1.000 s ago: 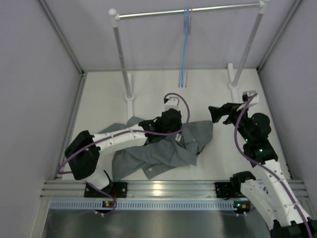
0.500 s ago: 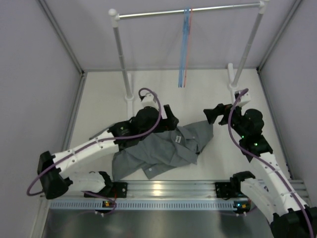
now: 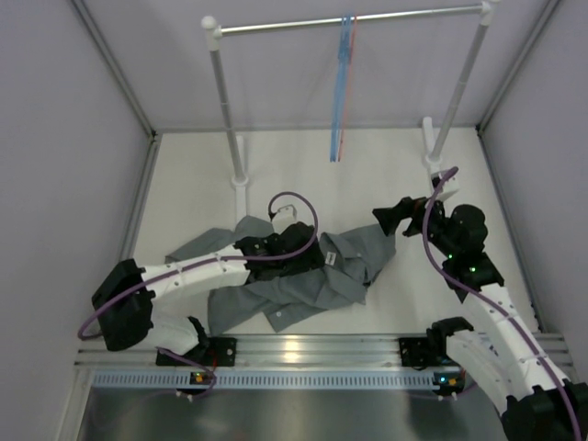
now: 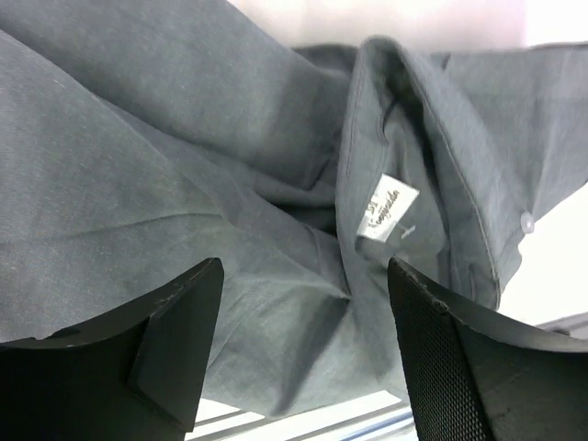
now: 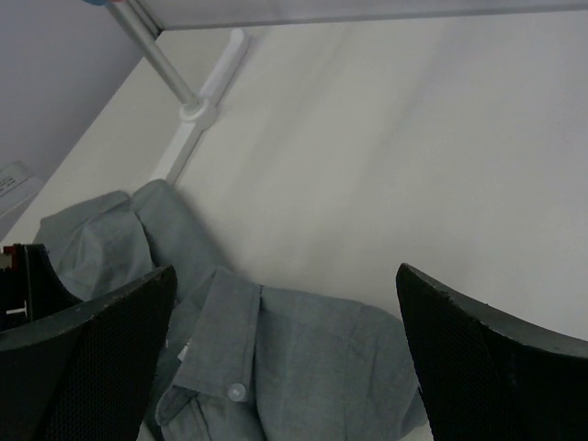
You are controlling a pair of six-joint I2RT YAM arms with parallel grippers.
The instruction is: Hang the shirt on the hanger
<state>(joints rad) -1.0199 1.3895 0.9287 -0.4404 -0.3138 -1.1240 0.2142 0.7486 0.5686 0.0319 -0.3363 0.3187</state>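
The grey shirt [image 3: 294, 280] lies crumpled on the table, collar toward the right. Its white neck label [image 4: 386, 211] shows in the left wrist view. My left gripper [image 3: 317, 253] hovers just over the collar, open and empty; in its own view [image 4: 303, 367] the jaws stand wide apart above the cloth. My right gripper [image 3: 390, 216] is open and empty above the shirt's right edge; its view [image 5: 285, 367] shows the collar and a button [image 5: 230, 392] below. The pink hanger [image 3: 342, 138] hangs edge-on from the rail, beside the light blue hangers [image 3: 345, 55].
A clothes rack with a metal rail [image 3: 349, 20] and two posts [image 3: 228, 101] stands at the back; one post foot shows in the right wrist view [image 5: 197, 110]. Grey walls close in both sides. An aluminium rail [image 3: 303, 349] runs along the near edge.
My left arm swung back and up from the shirt, then came down over the collar again. My right gripper moved a little left toward the shirt. The shirt hardly shifted.
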